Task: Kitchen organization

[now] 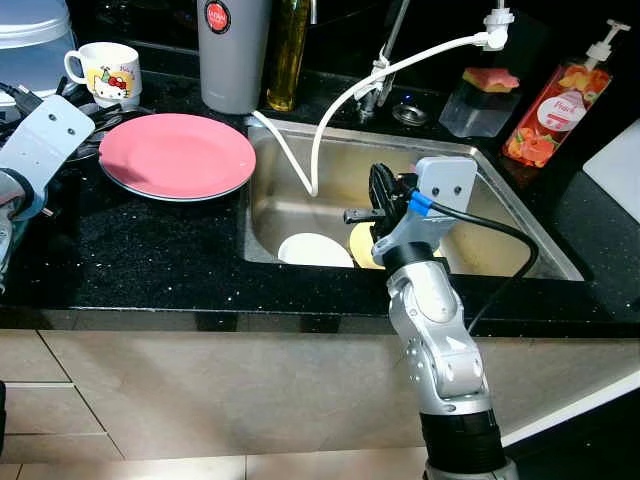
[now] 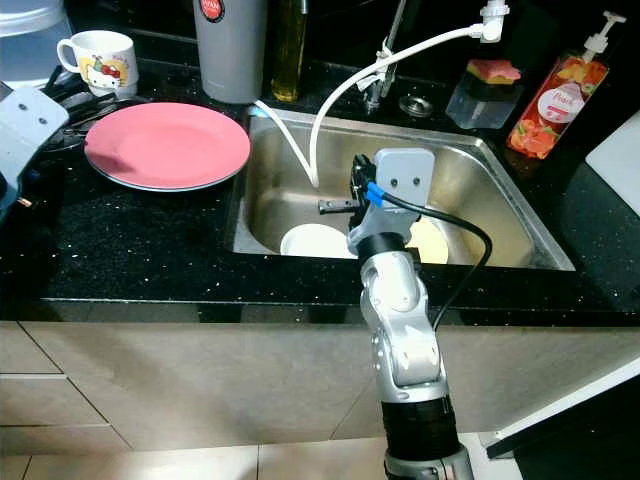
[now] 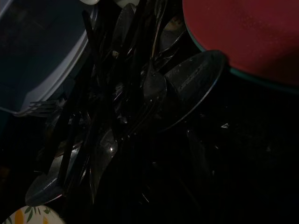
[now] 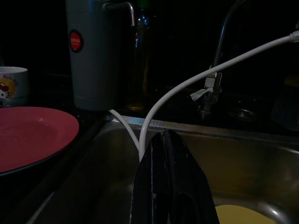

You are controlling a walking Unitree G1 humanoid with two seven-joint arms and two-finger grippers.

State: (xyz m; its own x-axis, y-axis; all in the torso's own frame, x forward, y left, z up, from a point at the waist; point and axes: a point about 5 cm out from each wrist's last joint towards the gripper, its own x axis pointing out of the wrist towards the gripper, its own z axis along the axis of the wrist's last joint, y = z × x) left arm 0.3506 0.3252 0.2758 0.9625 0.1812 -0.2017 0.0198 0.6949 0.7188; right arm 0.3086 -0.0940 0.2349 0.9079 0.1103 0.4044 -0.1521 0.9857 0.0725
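**Right gripper raised over sink, fingers pressed together and empty**

The right gripper [image 1: 381, 192] was found above the stainless sink [image 1: 500, 205], its two black fingers [image 4: 166, 186] closed flat against each other with nothing between them. Directly below and just ahead of it lay a white plate [image 1: 314, 250] on the sink floor; a yellow plate [image 2: 428, 240] lay beside that, partly hidden behind the wrist. A white hose [image 1: 400, 68] hung into the basin just beyond the fingertips.

To the gripper's left, on the black counter [image 1: 150, 250], sat a pink plate [image 1: 177, 154], well apart from it. Behind that plate stood a cartoon mug [image 1: 104, 72] and a grey canister [image 1: 234, 50].

The left gripper [image 1: 20, 100] was at the far left counter edge, near the pink plate's rim, over a heap of dark cutlery [image 3: 117, 107]. Whether its fingers were apart or together could not be determined.

To the right gripper's far right stood a soap dispenser [image 1: 560, 105].
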